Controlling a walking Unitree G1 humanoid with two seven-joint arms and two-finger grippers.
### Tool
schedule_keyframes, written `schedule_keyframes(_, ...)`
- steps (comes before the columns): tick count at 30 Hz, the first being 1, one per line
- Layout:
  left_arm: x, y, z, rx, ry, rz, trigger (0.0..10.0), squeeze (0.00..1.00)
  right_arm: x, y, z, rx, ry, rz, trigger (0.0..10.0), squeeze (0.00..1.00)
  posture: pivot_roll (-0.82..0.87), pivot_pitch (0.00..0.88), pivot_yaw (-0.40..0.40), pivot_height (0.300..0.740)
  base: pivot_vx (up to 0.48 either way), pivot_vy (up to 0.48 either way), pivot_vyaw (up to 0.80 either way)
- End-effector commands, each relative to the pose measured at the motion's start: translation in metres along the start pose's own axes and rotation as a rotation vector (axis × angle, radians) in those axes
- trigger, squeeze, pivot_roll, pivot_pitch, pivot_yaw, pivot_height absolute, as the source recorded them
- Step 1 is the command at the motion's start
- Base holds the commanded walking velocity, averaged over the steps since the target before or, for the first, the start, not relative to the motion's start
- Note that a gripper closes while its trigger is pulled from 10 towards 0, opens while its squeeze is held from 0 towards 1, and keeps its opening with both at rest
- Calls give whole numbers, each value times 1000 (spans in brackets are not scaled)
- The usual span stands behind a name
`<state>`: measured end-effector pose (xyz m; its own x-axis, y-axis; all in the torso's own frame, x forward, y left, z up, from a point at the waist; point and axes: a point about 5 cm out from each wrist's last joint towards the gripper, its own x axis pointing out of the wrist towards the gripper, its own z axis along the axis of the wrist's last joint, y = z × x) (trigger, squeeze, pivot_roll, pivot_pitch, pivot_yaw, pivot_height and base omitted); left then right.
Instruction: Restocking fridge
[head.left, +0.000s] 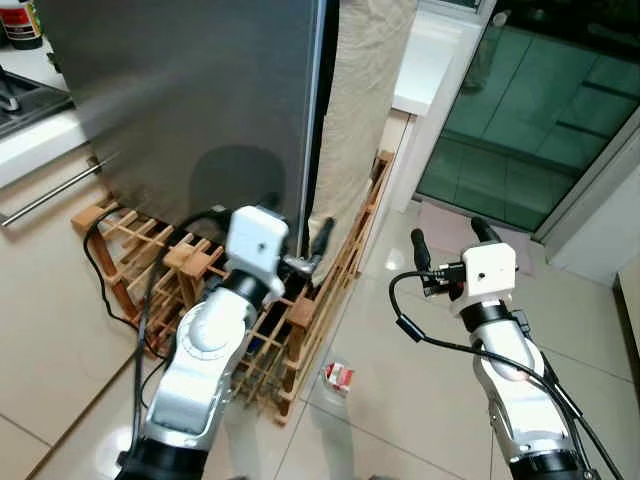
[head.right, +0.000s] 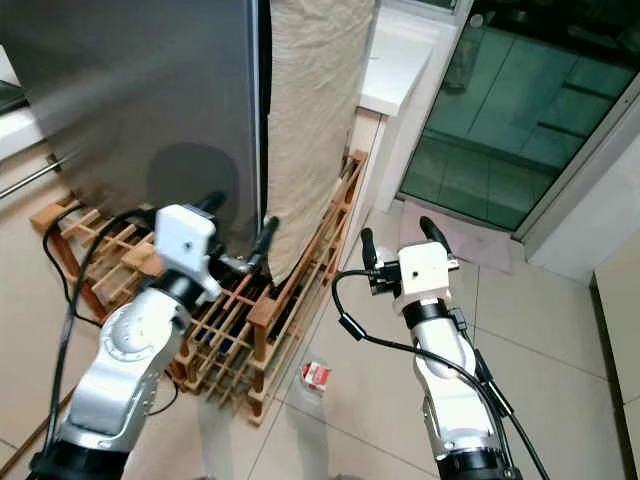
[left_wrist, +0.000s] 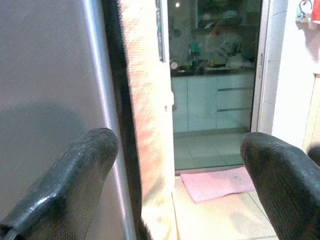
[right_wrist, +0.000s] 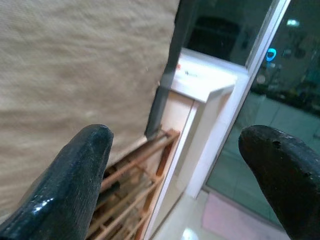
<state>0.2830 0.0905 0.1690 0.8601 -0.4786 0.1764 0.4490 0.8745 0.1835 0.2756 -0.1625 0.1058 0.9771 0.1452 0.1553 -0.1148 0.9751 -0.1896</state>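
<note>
The fridge door's (head.left: 200, 110) vertical free edge stands just ahead of the left gripper (head.left: 300, 250), the nearer one, both jaws wide open and empty, as are those of the right gripper (head.left: 448, 240).

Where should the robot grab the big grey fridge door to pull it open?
Probably the fridge door's right-hand vertical edge, beside the beige cloth. No handle shows on its flat front, but a dark gap runs down that edge. The left gripper, fingers open, is nearest, so it could hook a finger in from the right.
</note>
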Motion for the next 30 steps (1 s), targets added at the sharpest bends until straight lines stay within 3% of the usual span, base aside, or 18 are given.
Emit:
schedule_keyframes(1, 6, -2, -1, -4, 16, -13, 10000, 0, -9, -12, -1, -13, 18, -20, 10000, 0, -70, 0, -66, 732, 0, 0, 0)
schedule_keyframes(3, 14, 3, 1, -54, 22, 18, 10000, 0, -27, -19, -9, -48, 58, -8, 10000, 0, -109, 11, -68, 732, 0, 0, 0)
schedule_keyframes(4, 14, 3, 1, -54, 22, 18, 10000, 0, -27, -19, -9, -48, 58, -8, 10000, 0, -109, 11, -68, 732, 0, 0, 0)
schedule_keyframes(5, 25, 8, 3, -177, 30, 65, 10000, 0, -43, -26, -19, -89, 104, -3, 10000, 0, -131, 15, -76, 732, 0, 0, 0)
schedule_keyframes(6, 27, 8, 3, -207, 31, 73, 10000, 0, -48, -29, -23, -94, 127, -6, 10000, 0, -135, 17, -77, 732, 0, 0, 0)
schedule_keyframes(11, 40, 5, 7, -291, 27, 88, 10000, 0, -54, -33, -23, -108, 156, 9, 10000, 0, -162, 29, -96, 732, 0, 0, 0)
schedule_keyframes(21, 40, -3, 6, -324, 46, 78, 10000, 0, -56, -39, -22, -118, 159, 20, 10000, 0, -158, 34, -110, 732, 0, 0, 0)
schedule_keyframes(27, 42, -5, 3, -262, 87, 86, 10000, 0, -53, -39, -23, -114, 161, 27, 10000, 0, -155, 37, -109, 732, 0, 0, 0)
schedule_keyframes(30, 47, -15, 2, -221, 134, 65, 10000, 0, -51, -37, -23, -110, 159, 27, 10000, 0, -155, 37, -106, 732, 0, 0, 0)
